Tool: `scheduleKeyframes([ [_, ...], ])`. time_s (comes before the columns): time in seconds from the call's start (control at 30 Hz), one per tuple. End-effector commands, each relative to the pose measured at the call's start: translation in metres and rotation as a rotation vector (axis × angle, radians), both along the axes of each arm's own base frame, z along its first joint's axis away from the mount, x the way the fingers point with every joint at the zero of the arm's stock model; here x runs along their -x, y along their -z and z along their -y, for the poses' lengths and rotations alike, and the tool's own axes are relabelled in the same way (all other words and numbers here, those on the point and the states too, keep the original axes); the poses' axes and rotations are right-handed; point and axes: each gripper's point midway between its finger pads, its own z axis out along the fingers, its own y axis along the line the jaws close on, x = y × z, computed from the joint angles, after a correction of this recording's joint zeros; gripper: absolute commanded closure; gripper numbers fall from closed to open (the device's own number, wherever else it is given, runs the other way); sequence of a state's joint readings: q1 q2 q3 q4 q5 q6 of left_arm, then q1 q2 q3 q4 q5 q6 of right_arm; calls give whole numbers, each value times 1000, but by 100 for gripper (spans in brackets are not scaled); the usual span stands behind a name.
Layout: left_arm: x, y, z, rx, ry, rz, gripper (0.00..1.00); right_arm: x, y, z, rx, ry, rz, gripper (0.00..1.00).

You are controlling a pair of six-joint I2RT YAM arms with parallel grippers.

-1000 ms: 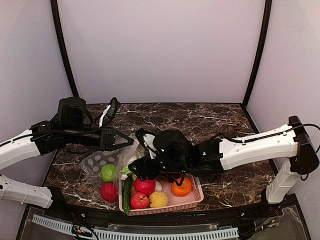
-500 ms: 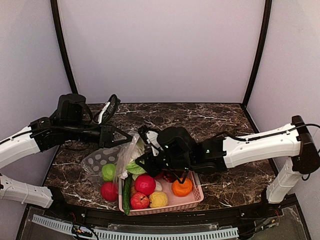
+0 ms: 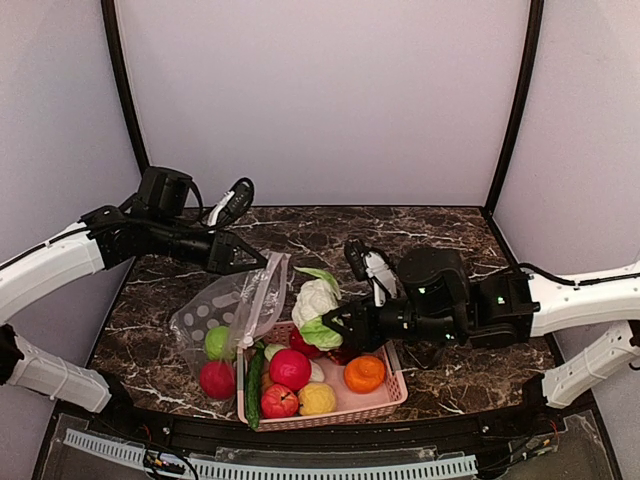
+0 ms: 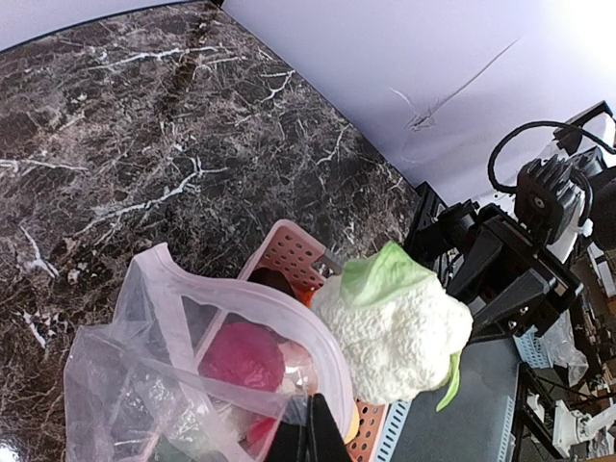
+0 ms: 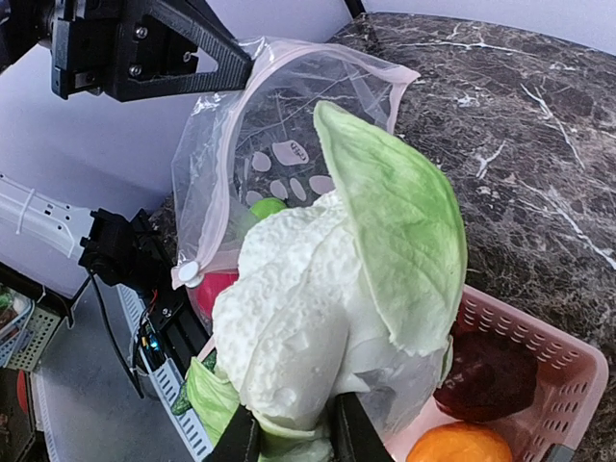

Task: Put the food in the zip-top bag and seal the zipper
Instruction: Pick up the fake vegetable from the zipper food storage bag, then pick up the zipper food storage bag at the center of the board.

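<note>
1. The cauliflower (image 3: 316, 303) hangs above the left end of the pink basket (image 3: 398, 392), clamped in the right end effector (image 5: 294, 433).
2. The zip-top bag (image 3: 222, 312) lies just left of it. Its mouth faces right, and a green ball (image 3: 216, 343) and a red ball (image 3: 217, 382) sit inside.
3. The left end effector (image 3: 258, 266), pinched on the bag's rim, holds the mouth up.
4. The right arm is nearer, so the coming move likely runs leftward into the opening.

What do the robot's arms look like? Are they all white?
Not all white. The left arm and right arm have smooth white tube-shaped shells with chunky black joints and wrists. Thin black cables loop along them. The left gripper is black with a triangle-shaped frame, and the right gripper is black too.
</note>
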State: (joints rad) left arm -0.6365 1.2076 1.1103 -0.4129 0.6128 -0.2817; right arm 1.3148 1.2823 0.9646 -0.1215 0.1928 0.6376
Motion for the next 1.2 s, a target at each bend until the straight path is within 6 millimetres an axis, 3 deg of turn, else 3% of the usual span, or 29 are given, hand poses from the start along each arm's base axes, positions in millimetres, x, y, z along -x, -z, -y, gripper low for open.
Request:
scheduleKeyframes([
  [0.0, 4, 5, 4, 4, 42, -37, 96, -8, 3, 20, 4, 87, -12, 86],
  [0.13, 2, 13, -3, -16, -7, -46, 72, -9, 4, 23, 10, 93, -13, 86],
  [0.23, 7, 7, -11, -3, -47, -38, 44, -9, 8, 21, 20, 88, -17, 86],
  [0.3, 12, 5, -19, 1, -86, -36, 33, -9, 9, 19, 23, 86, -19, 86],
  [0.43, 25, 11, -33, -1, -166, -46, 22, -9, 10, 20, 26, 92, -22, 86],
  [0.7, 62, 43, -38, -115, -210, -82, 18, -10, 7, 26, 18, 104, -11, 86],
  [1.03, 59, 62, -45, -179, -272, -82, 28, -4, 2, 23, 6, 56, -12, 85],
  [1.17, 56, 62, -42, -192, -265, -70, 37, -3, 2, 20, 9, 47, -16, 84],
])
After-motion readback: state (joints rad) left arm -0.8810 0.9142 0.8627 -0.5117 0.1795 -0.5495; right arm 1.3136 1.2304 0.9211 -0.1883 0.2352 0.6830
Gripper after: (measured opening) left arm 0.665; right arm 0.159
